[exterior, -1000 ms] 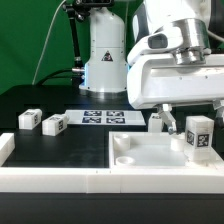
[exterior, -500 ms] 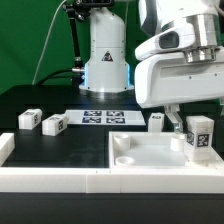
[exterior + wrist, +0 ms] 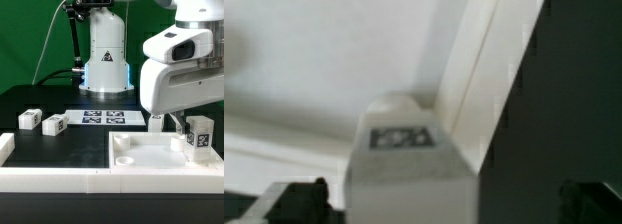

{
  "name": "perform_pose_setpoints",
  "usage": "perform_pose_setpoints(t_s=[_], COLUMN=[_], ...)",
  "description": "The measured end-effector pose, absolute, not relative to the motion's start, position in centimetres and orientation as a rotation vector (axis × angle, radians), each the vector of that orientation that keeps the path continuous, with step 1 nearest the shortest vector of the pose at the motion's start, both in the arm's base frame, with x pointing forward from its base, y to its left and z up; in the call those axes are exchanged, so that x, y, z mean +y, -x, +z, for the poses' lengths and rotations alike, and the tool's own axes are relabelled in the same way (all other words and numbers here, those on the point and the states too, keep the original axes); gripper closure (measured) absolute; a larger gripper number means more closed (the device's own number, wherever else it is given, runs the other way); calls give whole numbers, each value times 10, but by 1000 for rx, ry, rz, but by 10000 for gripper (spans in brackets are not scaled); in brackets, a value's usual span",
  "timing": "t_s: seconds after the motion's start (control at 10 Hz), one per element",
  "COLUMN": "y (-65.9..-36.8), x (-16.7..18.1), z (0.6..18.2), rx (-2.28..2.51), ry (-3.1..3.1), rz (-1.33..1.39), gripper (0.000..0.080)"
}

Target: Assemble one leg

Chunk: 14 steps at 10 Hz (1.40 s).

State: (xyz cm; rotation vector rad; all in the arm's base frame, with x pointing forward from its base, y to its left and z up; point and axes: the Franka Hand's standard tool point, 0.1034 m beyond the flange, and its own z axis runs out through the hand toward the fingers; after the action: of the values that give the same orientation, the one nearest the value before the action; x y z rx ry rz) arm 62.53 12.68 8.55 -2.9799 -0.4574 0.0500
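The hand [image 3: 441,203] is hanging open, fingers [image 3: 299,200] spread wide and gripping nothing. In the wrist view a leg [image 3: 406,150] is standing b/w them w/ its tag facing the cam, one finger just beside it, the other well apart. In the ext. view the hand's big white body is hovering right above that leg [image 3: 198,137], which is standing upright on the panel [image 3: 150,152] near its front edge, at the ext. view's right; can't tell if it's seated in a socket. A 2nd leg [image 3: 157,121] is sitting on the black tabletop [image 3: 70,137] just behind the panel, near a dark finger. The marker board [image 3: 105,117] is lying flat further toward the ext. view's left. Left of it, two more legs [image 3: 54,124] are resting side by side, near each other but apart. The arm's base [image 3: 105,55] is standing behind the board. A white rail [image 3: 60,178] is running along the front, touching the panel's near side.
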Motion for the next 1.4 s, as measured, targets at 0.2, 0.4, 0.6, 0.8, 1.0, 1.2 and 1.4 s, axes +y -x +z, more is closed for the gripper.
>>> perform_pose_setpoints(t_s=[0.2,0.4,0.6,0.8,1.0,1.2,1.4], y=[-631,-633,-632,-632,-632,-632,-632], x=[121,118,118,118,118,118,116], z=[85,83,82,82,82,82,81], rx=[-451,-456,-455,-455,-416,-333,189], ry=[2989,2990,2990,2990,2995,3004,3033], rz=[-7,-42,-40,-39,-37,-31,-15], gripper=[150,150,287,425,509,508,508])
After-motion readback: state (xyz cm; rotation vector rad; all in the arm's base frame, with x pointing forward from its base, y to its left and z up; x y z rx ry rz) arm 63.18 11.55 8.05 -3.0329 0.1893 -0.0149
